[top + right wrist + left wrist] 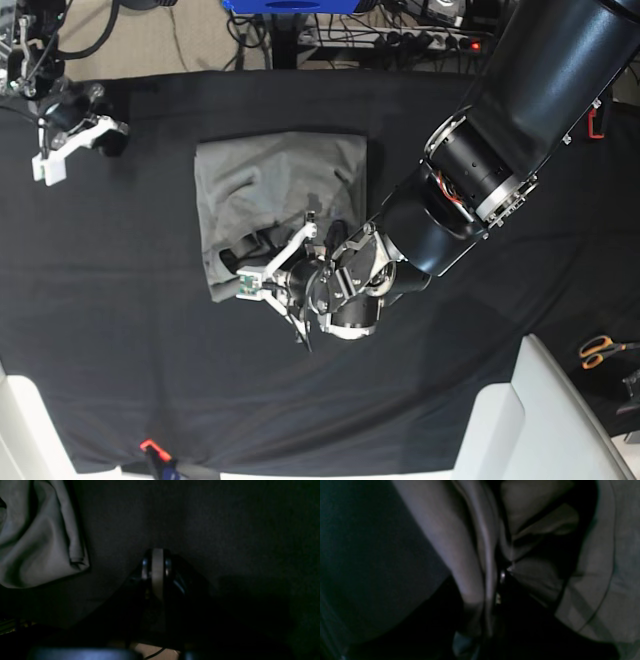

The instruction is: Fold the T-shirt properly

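The light-grey T-shirt [280, 185] lies folded into a rough rectangle in the middle of the black table cloth [130, 300]. My left gripper [255, 268] is low at the shirt's near edge and shut on a bunched fold of it. In the left wrist view the grey fabric [470, 555] runs down between the dark fingers of the left gripper [498, 585]. My right gripper [58, 152] is at the far left, apart from the shirt. In the right wrist view the right gripper [157, 565] is shut and empty over the cloth, with a shirt corner [37, 542] at upper left.
Orange-handled scissors [603, 349] lie at the right edge. A white bin-like object [540, 420] stands at the front right. Cables and a power strip [400, 35] lie behind the table. A small red clip [150, 446] sits at the cloth's front edge.
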You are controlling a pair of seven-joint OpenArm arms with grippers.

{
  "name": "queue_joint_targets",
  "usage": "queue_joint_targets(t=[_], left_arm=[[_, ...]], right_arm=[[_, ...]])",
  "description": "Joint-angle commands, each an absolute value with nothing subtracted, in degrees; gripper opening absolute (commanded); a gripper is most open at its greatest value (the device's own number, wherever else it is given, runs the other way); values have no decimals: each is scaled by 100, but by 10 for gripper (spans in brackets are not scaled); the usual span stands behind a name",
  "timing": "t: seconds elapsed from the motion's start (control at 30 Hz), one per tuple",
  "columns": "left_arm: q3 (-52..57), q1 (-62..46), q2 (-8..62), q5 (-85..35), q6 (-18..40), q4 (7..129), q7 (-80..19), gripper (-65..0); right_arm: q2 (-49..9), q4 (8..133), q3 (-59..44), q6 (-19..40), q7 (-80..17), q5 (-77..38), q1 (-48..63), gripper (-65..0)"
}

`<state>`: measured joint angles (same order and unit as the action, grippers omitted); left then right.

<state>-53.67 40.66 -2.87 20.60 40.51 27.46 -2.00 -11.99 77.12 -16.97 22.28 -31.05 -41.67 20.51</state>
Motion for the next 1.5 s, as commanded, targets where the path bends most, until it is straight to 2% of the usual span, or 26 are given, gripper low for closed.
queue_joint_targets(t=[0.0,0.1,0.13,0.27,0.37,0.47,0.53,0.67,0.77,0.8,0.83,0.87,0.9,0.93,1.1,1.3,1.47], left_arm=[[-5323,4286,-321,2070,4000,2809,-338,-650],[-5305,4374,-321,2026,4000,2835,-558,-650],[-5297,4382,-321,2026,4000,2835,-558,-597],[-5288,4462,-338,2026,4000,2844,-567,-299],[-5270,4558,-356,2009,4000,2949,-611,-117],[-4848,4602,-356,2018,4000,3442,-655,-25],[-4426,4602,-356,2018,4000,3846,-1059,0],[-3934,4514,-303,2035,4000,5341,-2185,0],[-3881,4084,57,2035,4000,6686,-3363,-25],[-3899,3925,224,2026,4000,7152,-3767,-86],[-3890,3688,418,2026,4000,7591,-4101,-196],[-3873,3415,558,2035,4000,7978,-4374,-346],[-3864,3178,716,2053,4000,8303,-4523,-530],[-3855,2941,901,2053,4000,8585,-4576,-650],[-3284,1842,1455,2062,4000,9332,-4602,-650],[-2686,1042,1481,2070,4000,9622,-4602,-650],[-2712,813,1481,2026,4000,9508,-4576,-650]], right_arm=[[-1262,7785,-1719,2264,-3002,-4233,2009,-648],[-1262,7776,-1719,2264,-3002,-4233,2000,-648],[-1262,7776,-1719,2264,-3002,-4233,2000,-648],[-1262,7776,-1710,2264,-3011,-4233,2009,-648],[-1262,7776,-1710,2264,-3169,-4233,2009,-648],[-1262,7785,-1710,2264,-3204,-4233,2000,-648],[-1262,7785,-1710,2264,-3204,-4233,2000,-648],[-1262,7820,-1657,2290,-3204,-4224,2018,-648],[-1279,7829,-1393,2290,-3187,-4224,2018,-648],[-1279,7829,-1314,2290,-3178,-4224,2026,-648],[-1279,7829,-1279,2290,-3169,-4224,2026,-648],[-1279,7829,-1244,2290,-3169,-4224,2026,-648],[-1279,7829,-1226,2290,-3169,-4224,2026,-648],[-1279,7829,-1226,2290,-3160,-4224,2026,-648],[-1279,7829,-1253,2299,-3160,-4224,2026,-648],[-1279,7829,-1244,2299,-3160,-4224,2035,-648],[-1279,7829,-1244,2299,-3160,-4224,2044,-648]])
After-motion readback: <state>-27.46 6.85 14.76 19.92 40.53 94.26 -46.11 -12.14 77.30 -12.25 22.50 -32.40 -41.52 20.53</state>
